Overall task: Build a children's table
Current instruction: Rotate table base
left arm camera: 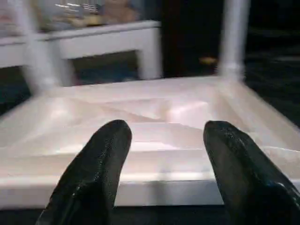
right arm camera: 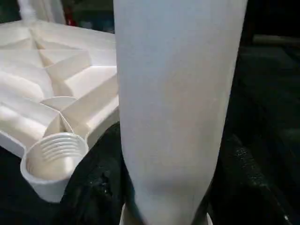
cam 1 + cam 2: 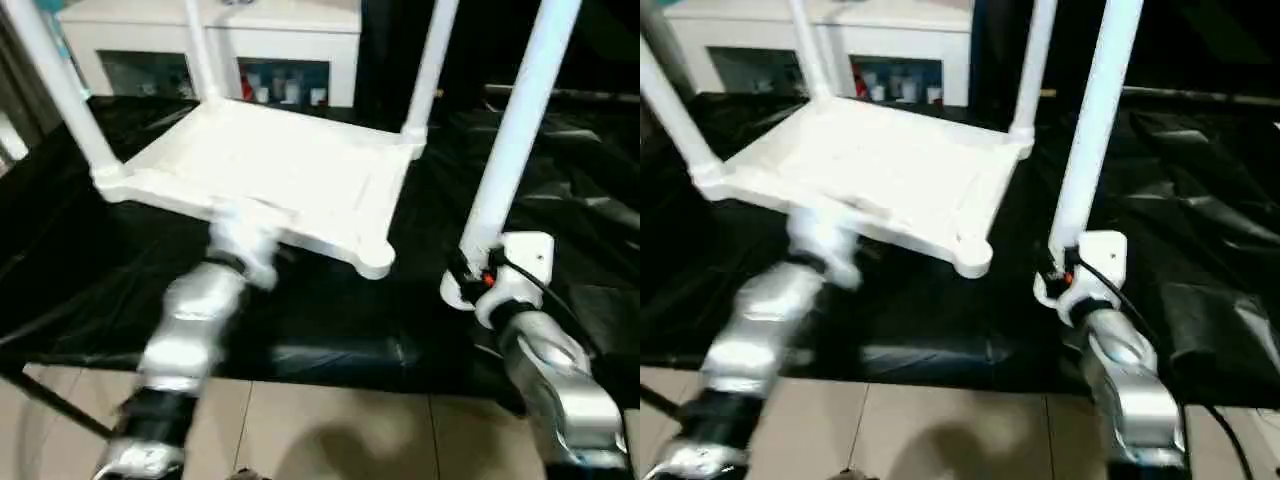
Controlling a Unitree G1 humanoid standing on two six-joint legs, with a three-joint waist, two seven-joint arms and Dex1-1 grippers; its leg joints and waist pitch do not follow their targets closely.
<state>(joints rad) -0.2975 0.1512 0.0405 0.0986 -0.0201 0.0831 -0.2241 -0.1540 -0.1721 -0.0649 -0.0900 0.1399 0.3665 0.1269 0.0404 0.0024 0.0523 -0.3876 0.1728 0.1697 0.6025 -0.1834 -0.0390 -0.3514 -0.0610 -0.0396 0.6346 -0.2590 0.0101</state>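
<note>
The right gripper point(image 2: 164, 206) is clamped around a white table leg point(image 3: 520, 120), which it holds upright. Just beside it, toward the robot's left, lies the upturned tabletop point(image 3: 290, 170), ribbed underside up, its nearest corner socket point(image 2: 56, 157) open and threaded. Three legs already stand in the other corners. The left gripper point(image 1: 164, 154) has its two black fingers point(image 1: 96, 168) spread apart, hovering at the tabletop's near edge with nothing between them. The black-draped bench point(image 3: 340, 330) carries the tabletop; beyond it stands a white cabinet point(image 3: 280, 50), and pale floor tiles point(image 3: 330, 430) lie below the near edge.
</note>
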